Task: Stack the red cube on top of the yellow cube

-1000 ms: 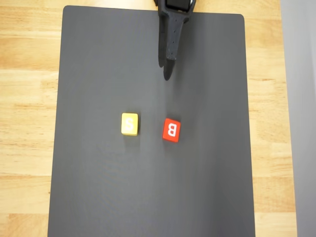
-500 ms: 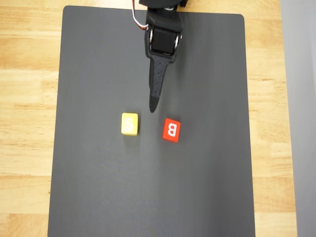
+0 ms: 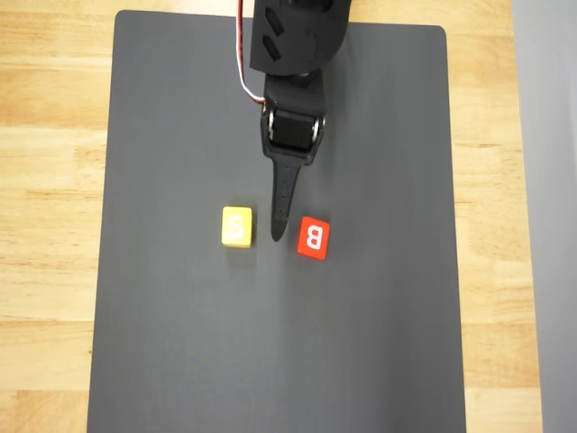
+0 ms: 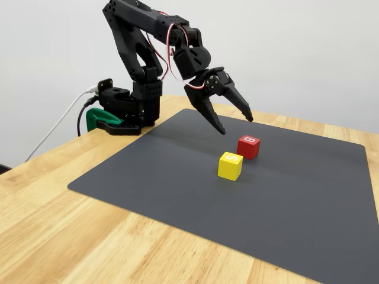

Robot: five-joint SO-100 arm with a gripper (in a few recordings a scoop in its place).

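Overhead view: black arm (image 3: 297, 36) comes in from the top edge over a dark grey mat (image 3: 180, 343) on the light wood desk (image 3: 45, 180). Pincer (image 3: 279, 230) points down the picture, tip between the two blocks & level with their row, w/ only one finger clear from this angle. Yellow cube (image 3: 237, 225) left of the tip, white "S" on top; red cube (image 3: 313, 238) right of it, white "B" on top, turned slightly vs the mat edges. Cubes apart, both flat on the mat, neither touched.

Fixed view: pincer (image 4: 236, 125) is spread wide, two black fingers (image 4: 212, 115) splayed apart, nothing between them, hanging in the air above the mat (image 4: 148, 177) w/ tips near the red cube (image 4: 249, 147) but higher than it. Yellow cube (image 4: 230, 165) sits nearer the camera, just beside the red one w/ a small gap. Arm base (image 4: 127, 106) stands at the far left of the desk (image 4: 71, 236), next to a green clamp (image 4: 95, 118); cables (image 4: 59, 127) run off to the left. Red/white wires (image 4: 172, 53) loop along the arm (image 4: 148, 23).
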